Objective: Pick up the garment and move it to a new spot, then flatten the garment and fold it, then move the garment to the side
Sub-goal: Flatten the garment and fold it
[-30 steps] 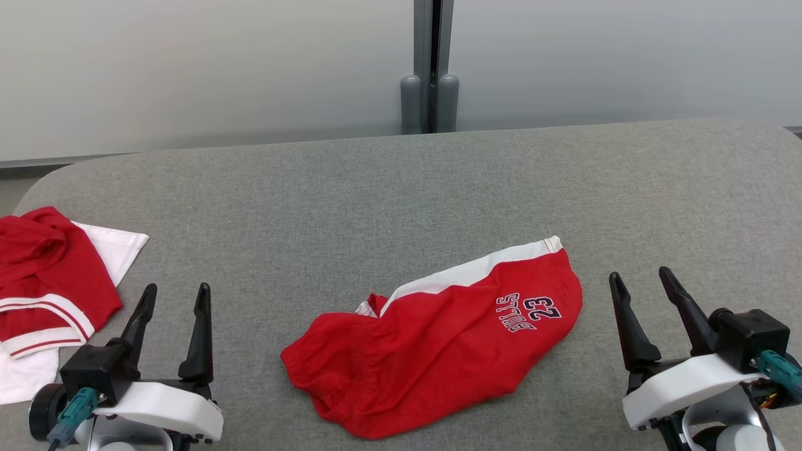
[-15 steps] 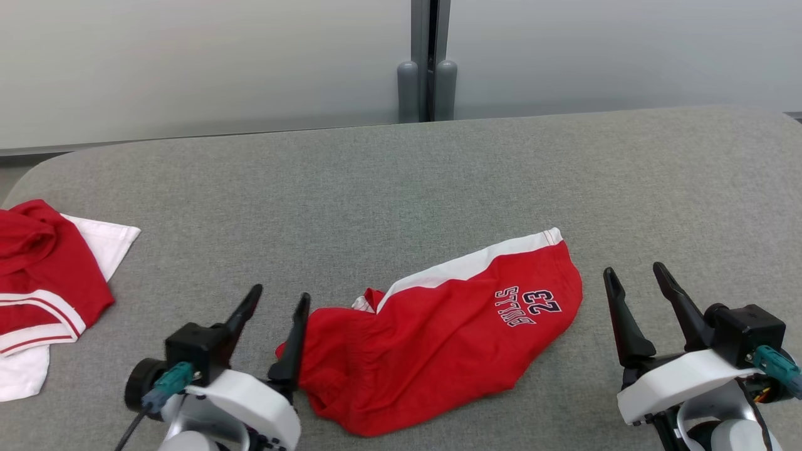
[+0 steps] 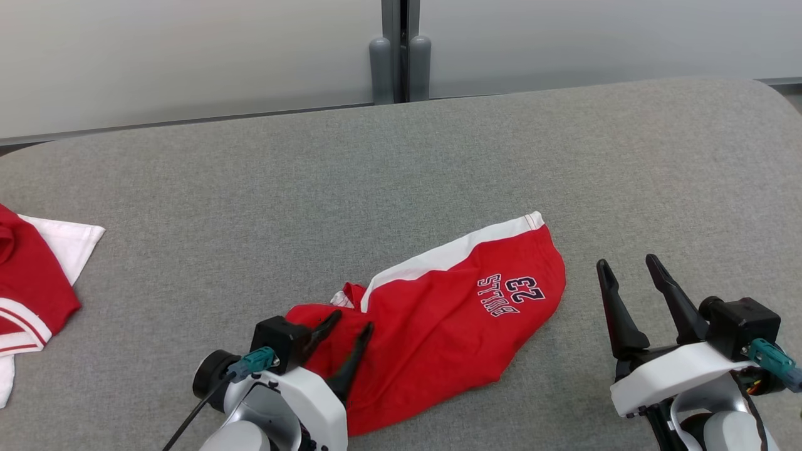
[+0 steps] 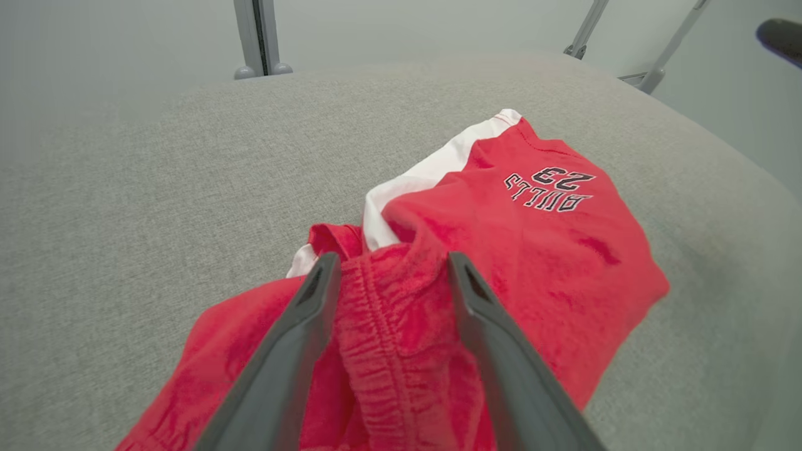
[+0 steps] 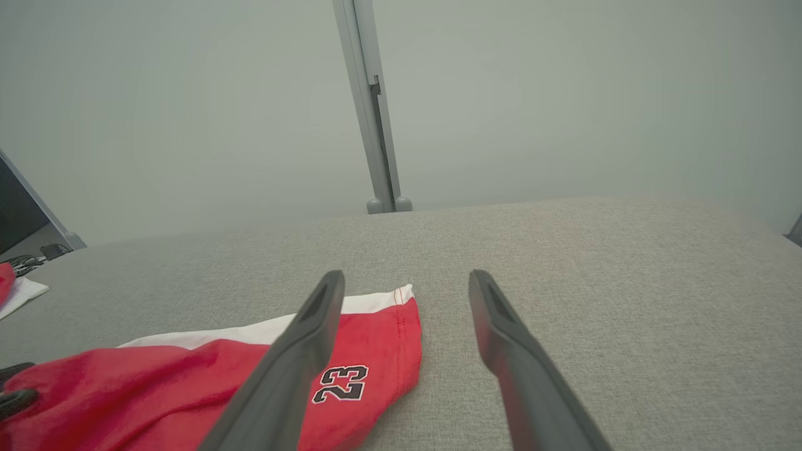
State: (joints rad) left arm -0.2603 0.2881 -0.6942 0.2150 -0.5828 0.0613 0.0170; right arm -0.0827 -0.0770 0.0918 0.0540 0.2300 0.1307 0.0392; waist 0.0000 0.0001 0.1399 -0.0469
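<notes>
Pick-up: waistband of crumpled red-and-white fabric shorts between part-open, empty left gripper jaws; right gripper wide, empty; next, pinch and lift.

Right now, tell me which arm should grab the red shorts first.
Left. The left tool straddles the bunched waistband of the red shorts, fingers apart around the fabric. The right tool stands open over bare grey surface beside the shorts' printed end, touching nothing.
</notes>
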